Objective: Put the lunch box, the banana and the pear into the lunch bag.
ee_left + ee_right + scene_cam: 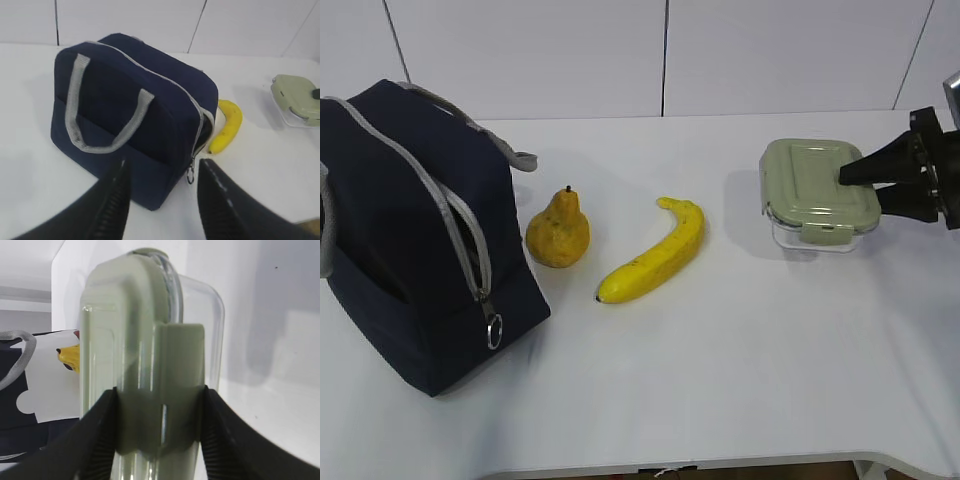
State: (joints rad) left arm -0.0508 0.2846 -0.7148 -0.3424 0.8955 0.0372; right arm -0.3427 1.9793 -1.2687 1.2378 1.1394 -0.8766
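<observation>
Left fingers: apart, empty, hanging above the table in front of the bag; nothing between them.
Right fingers: clamped across the box at its right end, one on the lid side, one on the base side, pressing over the clip latch.
Bag: far left, upright, zipper parted, mouth only narrowly open; soft fabric, likely to sag and shift if pushed.
Pear: just right of the bag, upright, stem up; probably firm but bruisable, rounded, best taken around the belly.
Banana: middle of the table, lying flat, curved; probably soft, best taken mid-length across its width.
Box: right side, held above the table, gripped at its right edge; rigid, smooth plastic, likely light yet slippery; hold at one end alone may let it tilt.
Box versus fingers: between the right pair, touching both; well apart from the left pair.
</observation>
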